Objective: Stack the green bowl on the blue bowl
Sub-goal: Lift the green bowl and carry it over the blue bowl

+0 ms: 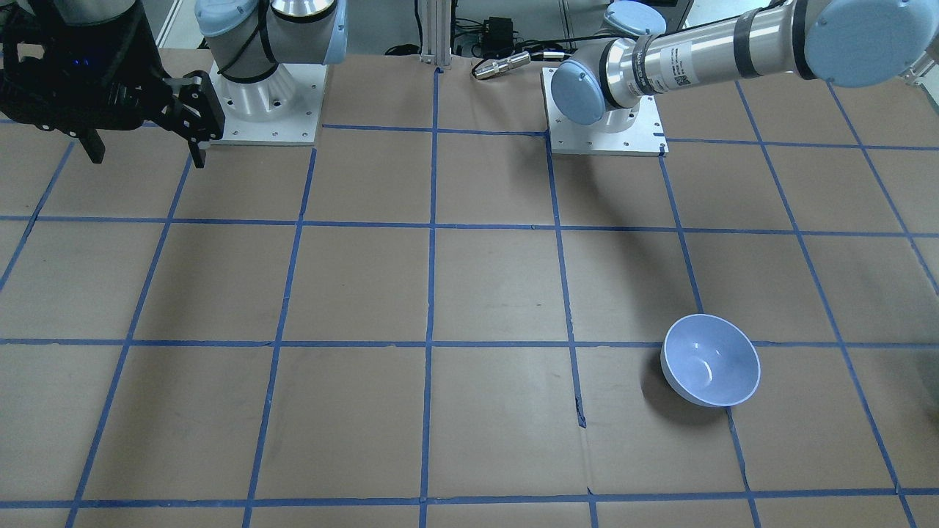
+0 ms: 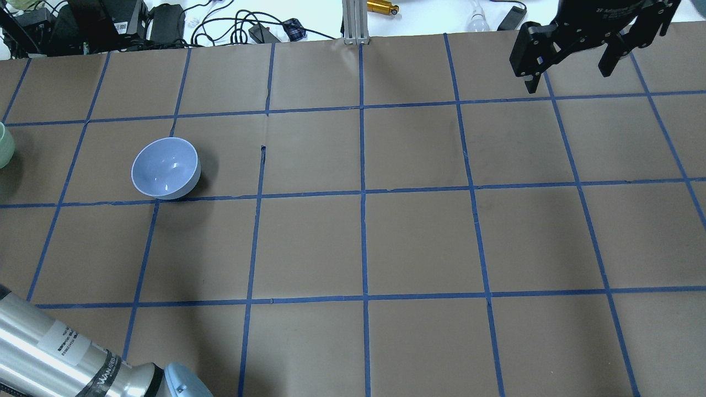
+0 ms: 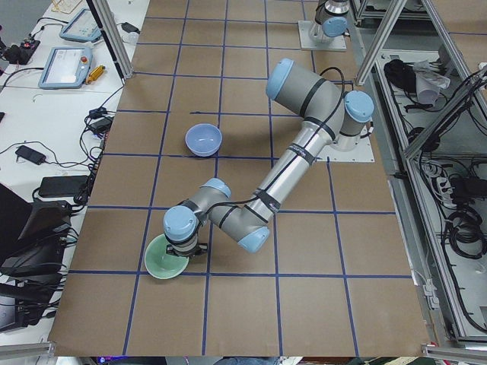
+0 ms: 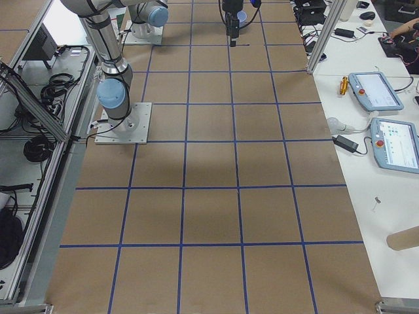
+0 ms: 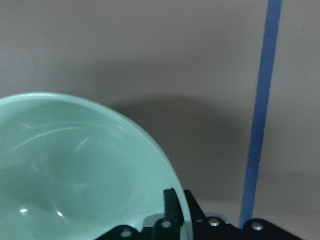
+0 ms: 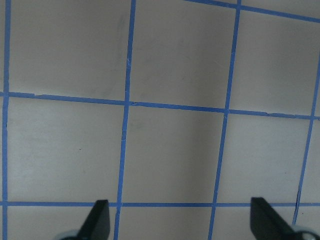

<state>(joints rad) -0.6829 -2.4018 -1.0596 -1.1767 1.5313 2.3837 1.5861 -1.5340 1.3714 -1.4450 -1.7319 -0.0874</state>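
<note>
The mint-green bowl (image 5: 75, 170) fills the lower left of the left wrist view. It also shows at the table's left end (image 3: 166, 264) and at the overhead view's left edge (image 2: 2, 144). My left gripper (image 5: 180, 201) straddles its rim, one finger (image 5: 170, 202) inside and one outside, shut on it. The periwinkle-blue bowl (image 2: 165, 168) stands upright and empty, about one grid square away (image 1: 710, 359). My right gripper (image 2: 568, 71) is open and empty, high over the far right of the table (image 1: 147, 150).
The brown paper table carries a blue tape grid (image 2: 363, 193). Cables and power bricks (image 2: 165, 22) and an aluminium post (image 2: 353, 22) line the far edge. The arm bases (image 1: 605, 132) stand on the robot's side. Teach pendants (image 4: 376, 91) lie on the side bench.
</note>
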